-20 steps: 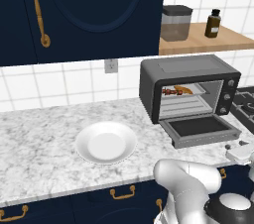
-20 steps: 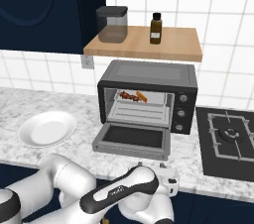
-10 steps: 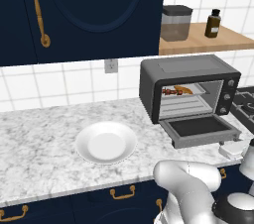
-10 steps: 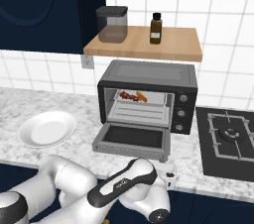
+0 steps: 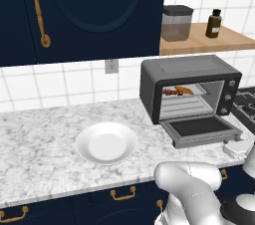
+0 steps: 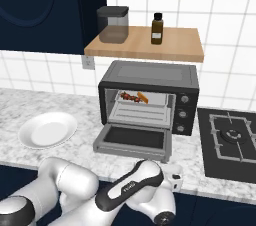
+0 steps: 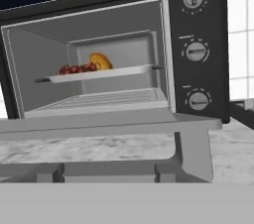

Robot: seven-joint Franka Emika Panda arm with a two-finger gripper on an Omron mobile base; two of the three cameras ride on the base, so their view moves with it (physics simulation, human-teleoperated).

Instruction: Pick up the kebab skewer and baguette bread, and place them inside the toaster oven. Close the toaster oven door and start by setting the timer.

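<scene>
While the kebab skewer (image 7: 75,69) and the baguette bread (image 7: 101,61) lie side by side on the upper rack of the toaster oven (image 6: 148,97), the toaster oven door (image 6: 132,140) hangs open, flat over the marble tabletop (image 5: 40,134). The gripper (image 6: 174,181) sits low at the tabletop's near edge, right of the door's front corner; whether its jaws stand wide or narrow, I cannot tell. Closing the door looks like the next step. From so low, the hand could strike the door's underside or the tabletop edge, or slip off the handle so the door drops back. The white plate (image 5: 106,143) lies well left.
</scene>
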